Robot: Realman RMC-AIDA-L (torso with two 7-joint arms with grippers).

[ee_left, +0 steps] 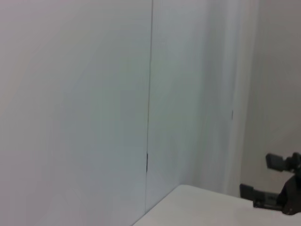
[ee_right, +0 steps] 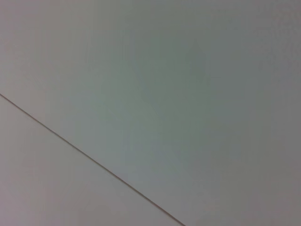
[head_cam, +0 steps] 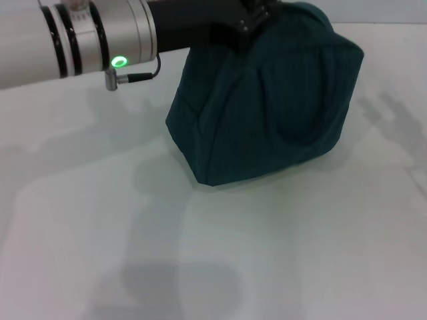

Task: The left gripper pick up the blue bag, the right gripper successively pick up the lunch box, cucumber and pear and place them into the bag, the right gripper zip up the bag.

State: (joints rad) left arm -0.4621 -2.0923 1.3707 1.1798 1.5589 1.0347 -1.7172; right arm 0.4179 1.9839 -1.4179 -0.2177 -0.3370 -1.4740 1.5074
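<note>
From the left of the head view our left arm reaches across to the top of the bag, where the left gripper meets the fabric at the frame's upper edge. We cannot tell whether its fingers are pinched on a handle or just on fabric; they run out of frame. The bag sits tilted on the white table, one corner low, its body bulging to the right.

What we would worry about: if the hold is only on loose fabric, the bag could slip free or sag when lifted, and a tilted bag may present its mouth badly for loading. A closed or folded opening would block the lunch box.

Hidden from us: the bag's opening, zipper and handles, and the lunch box, cucumber and pear, none of which appear. The right gripper appears to be in the left wrist view; its wrist view shows only a blank wall. The left wrist view shows wall, a table corner, and what looks like the right gripper.
</note>
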